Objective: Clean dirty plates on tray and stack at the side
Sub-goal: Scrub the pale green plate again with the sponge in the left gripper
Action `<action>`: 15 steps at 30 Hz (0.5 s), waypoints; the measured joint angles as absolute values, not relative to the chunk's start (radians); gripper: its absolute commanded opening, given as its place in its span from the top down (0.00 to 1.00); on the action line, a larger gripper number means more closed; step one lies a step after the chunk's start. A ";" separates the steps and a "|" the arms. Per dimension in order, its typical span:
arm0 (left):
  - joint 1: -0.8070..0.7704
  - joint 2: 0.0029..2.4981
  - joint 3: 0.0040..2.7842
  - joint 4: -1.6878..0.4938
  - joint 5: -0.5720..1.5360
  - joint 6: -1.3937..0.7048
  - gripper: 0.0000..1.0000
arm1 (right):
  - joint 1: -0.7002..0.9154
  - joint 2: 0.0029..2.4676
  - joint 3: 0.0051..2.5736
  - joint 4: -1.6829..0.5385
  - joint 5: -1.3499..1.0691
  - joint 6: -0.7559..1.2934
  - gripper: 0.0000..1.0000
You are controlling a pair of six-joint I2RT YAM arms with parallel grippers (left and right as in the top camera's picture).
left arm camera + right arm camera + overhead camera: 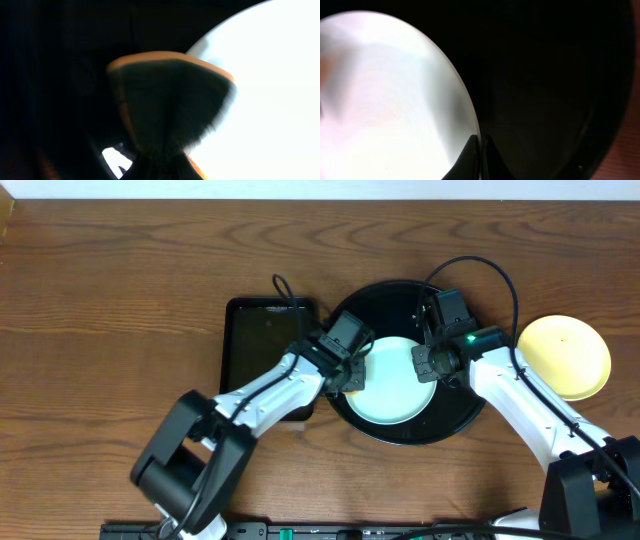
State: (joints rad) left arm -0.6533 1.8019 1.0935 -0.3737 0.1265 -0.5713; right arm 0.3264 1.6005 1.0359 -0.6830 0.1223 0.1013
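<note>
1. At the 3 o'clock rim of the pale blue-white plate [390, 395], the right gripper [481, 150] has its fingers pressed together. Only a slit shows between them and the plate's edge runs into it, so they are clamped on the rim.
2. At the plate's 9 o'clock edge, the left gripper [350, 372] pinches a dark sponge [170, 100] with an orange border. The sponge narrows where it is held and fans out across the plate's rim; the wrist view of it is blurred.
3. The plate lies inside the round black tray [455, 415], set slightly toward 6 o'clock of its centre.
4. On the wooden table [100, 300], a pale yellow plate [563, 357] sits at 3 o'clock of the tray, apart from it. A rectangular black tray [260, 345] lies just beside it at 9 o'clock.
</note>
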 measured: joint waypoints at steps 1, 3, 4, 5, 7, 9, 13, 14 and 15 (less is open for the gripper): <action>-0.647 1.790 1.093 -0.376 0.124 -0.571 0.92 | 0.324 1.600 1.036 -0.683 0.134 0.104 0.99; -0.633 1.762 1.093 -0.378 0.123 -0.571 0.92 | 0.319 1.600 1.036 -0.682 0.159 0.113 0.99; -0.626 1.748 1.093 -0.379 0.121 -0.571 0.92 | 0.317 1.600 1.036 -0.680 0.170 0.116 0.99; -0.620 1.735 1.093 -0.378 0.120 -0.571 0.92 | 0.317 1.600 1.036 -0.677 0.178 0.119 0.99; -0.606 1.713 1.093 -0.378 0.117 -0.571 0.92 | 0.317 1.600 1.036 -0.668 0.188 0.123 0.99; -0.593 1.699 1.093 -0.378 0.116 -0.572 0.92 | 0.317 1.600 1.036 -0.668 0.195 0.125 0.99; -0.577 1.696 1.093 -0.363 0.113 -0.576 0.92 | 0.317 1.600 1.036 -0.668 0.201 0.126 0.99; -0.579 1.696 1.093 -0.355 0.114 -0.576 0.92 | 0.317 1.600 1.036 -0.668 0.202 0.126 0.99; -0.584 1.696 1.093 -0.344 0.115 -0.576 0.92 | 0.317 1.600 1.036 -0.668 0.203 0.126 0.99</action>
